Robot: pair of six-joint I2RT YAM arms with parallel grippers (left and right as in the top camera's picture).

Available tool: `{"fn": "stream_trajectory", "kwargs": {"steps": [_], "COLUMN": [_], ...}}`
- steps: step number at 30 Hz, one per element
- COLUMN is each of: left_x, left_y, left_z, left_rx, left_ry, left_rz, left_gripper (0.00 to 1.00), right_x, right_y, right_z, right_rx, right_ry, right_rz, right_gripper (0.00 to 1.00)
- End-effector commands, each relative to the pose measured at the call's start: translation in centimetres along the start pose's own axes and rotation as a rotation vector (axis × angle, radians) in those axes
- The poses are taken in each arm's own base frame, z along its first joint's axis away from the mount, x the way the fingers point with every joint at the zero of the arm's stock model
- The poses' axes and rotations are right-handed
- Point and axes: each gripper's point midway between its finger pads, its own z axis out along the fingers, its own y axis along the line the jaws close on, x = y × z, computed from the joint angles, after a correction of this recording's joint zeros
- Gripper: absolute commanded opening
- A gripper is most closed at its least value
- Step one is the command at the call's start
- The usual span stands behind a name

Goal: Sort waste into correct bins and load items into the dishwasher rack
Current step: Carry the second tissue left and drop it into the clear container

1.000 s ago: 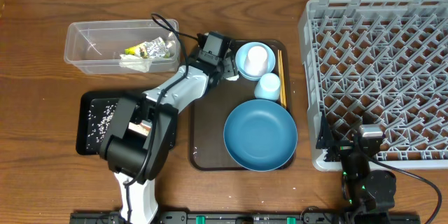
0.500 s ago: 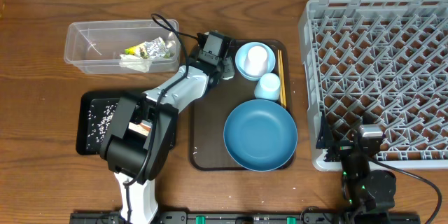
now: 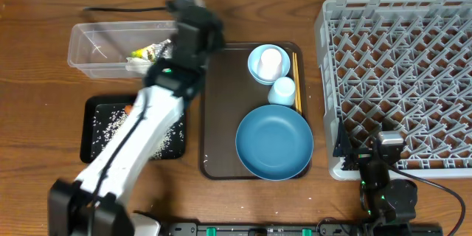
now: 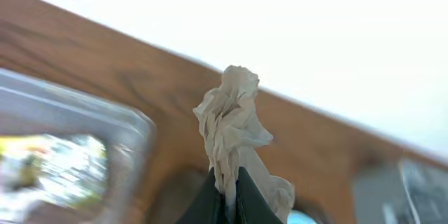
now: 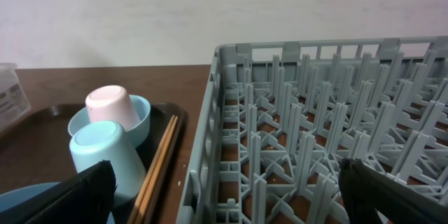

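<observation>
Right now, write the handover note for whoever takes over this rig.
Left gripper: shut on the crumpled tissue, raised near the clear tub. Right gripper: open, beside the rack.
Done: wrapper in the tub, rice in the black tray.
Left: bin the tissue; load large bowl, small bowl with white cup, pale-blue cup and chopsticks from the brown tray into the rack.

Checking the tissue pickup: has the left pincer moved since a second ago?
Yes. Shut on the tissue, the left pincer swung left, off the brown tray, toward the clear tub.

Matt paper tissue (image 4: 234, 129), plastic rack (image 3: 322, 88)
</observation>
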Motion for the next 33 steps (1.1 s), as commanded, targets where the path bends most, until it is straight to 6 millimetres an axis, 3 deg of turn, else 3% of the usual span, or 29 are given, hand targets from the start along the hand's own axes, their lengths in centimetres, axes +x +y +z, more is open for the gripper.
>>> {"fn": "stream_trajectory", "kwargs": {"steps": [1, 7, 11, 13, 15, 17, 19, 23, 26, 33], "left_x": [-1.5, -0.9, 0.0, 0.7, 1.3, 1.7, 2.0, 2.3, 2.1, 1.9], "left_y": [4.9, 11.9, 14.9, 16.0, 16.5, 16.7, 16.7, 16.9, 16.2, 11.9], "left_z": [1.2, 3.5, 4.9, 5.5, 5.8, 5.7, 5.7, 5.0, 3.3, -3.9], "left_rx": [-0.163, -0.332, -0.4, -0.426, -0.44, -0.449, -0.452, -0.462, -0.438, -0.22], "left_ry": [-0.049, 0.004, 0.035, 0.054, 0.076, 0.091, 0.102, 0.125, 0.157, 0.292], "left_rz": [-0.028, -0.075, -0.092, -0.094, -0.09, -0.086, -0.082, -0.076, -0.079, -0.129], "left_gripper": [0.06, 0.06, 0.08, 0.13, 0.4, 0.57, 0.66, 0.68, 0.69, 0.69], "right_x": [0.2, 0.2, 0.2, 0.2, 0.2, 0.2, 0.2, 0.2, 0.2, 0.2], "right_y": [0.6, 0.6, 0.6, 0.6, 0.6, 0.6, 0.6, 0.6, 0.6, 0.6], "right_z": [0.0, 0.0, 0.0, 0.0, 0.0, 0.0, 0.0, 0.0, 0.0, 0.0], "right_rx": [-0.024, -0.024, -0.025, -0.024, -0.024, -0.025, -0.024, -0.024, -0.024, -0.024], "right_ry": [0.008, 0.007, 0.007, 0.007, 0.008, 0.007, 0.007, 0.007, 0.007, 0.008], "right_rz": [-0.015, -0.015, -0.015, -0.015, -0.015, -0.015, -0.015, -0.015, -0.015, -0.015], "right_gripper": [0.99, 0.99, 0.99, 0.99, 0.99, 0.99, 0.99, 0.99, 0.99, 0.99]}}
